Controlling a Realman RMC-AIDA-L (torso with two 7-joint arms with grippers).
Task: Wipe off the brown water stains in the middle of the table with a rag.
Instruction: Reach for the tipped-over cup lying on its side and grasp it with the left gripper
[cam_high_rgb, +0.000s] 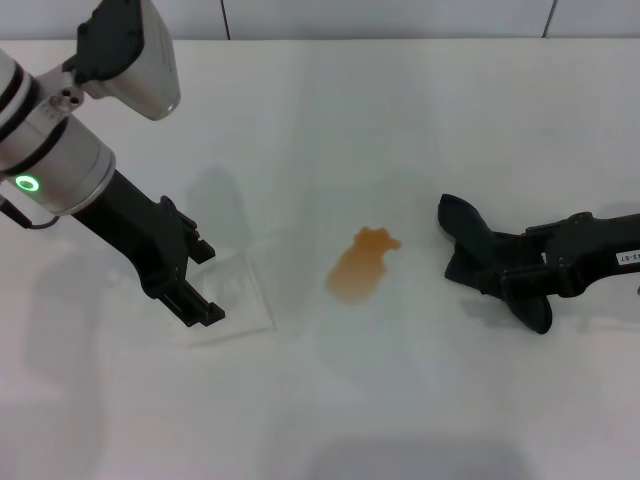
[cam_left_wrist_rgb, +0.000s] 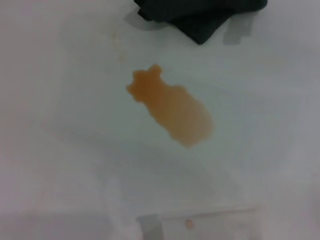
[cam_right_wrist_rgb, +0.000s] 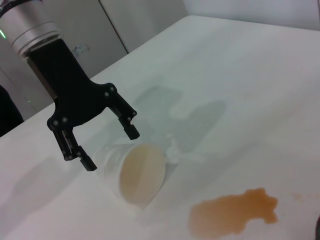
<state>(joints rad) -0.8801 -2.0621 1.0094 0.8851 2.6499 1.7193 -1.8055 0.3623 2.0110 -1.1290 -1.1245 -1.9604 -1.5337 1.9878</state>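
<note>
I log: brown water stains (cam_high_rgb: 363, 264) mid-frame; right gripper (cam_high_rgb: 510, 283) apparently pinching rag (cam_high_rgb: 462, 240) centre-right; left gripper (cam_right_wrist_rgb: 109, 146) spread over cup (cam_right_wrist_rgb: 136, 173), lower left.

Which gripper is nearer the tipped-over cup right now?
Left. The left gripper is open directly over the cup, which lies on its side on the table. The right gripper is beyond the brown water stains, on the rag.

It looked like a robot test lab: a broad, plain white table (cam_high_rgb: 420, 100) bore only a staged spill, and grey cabinet doors (cam_right_wrist_rgb: 100, 30) stood behind the left gripper (cam_right_wrist_rgb: 107, 145).
</note>
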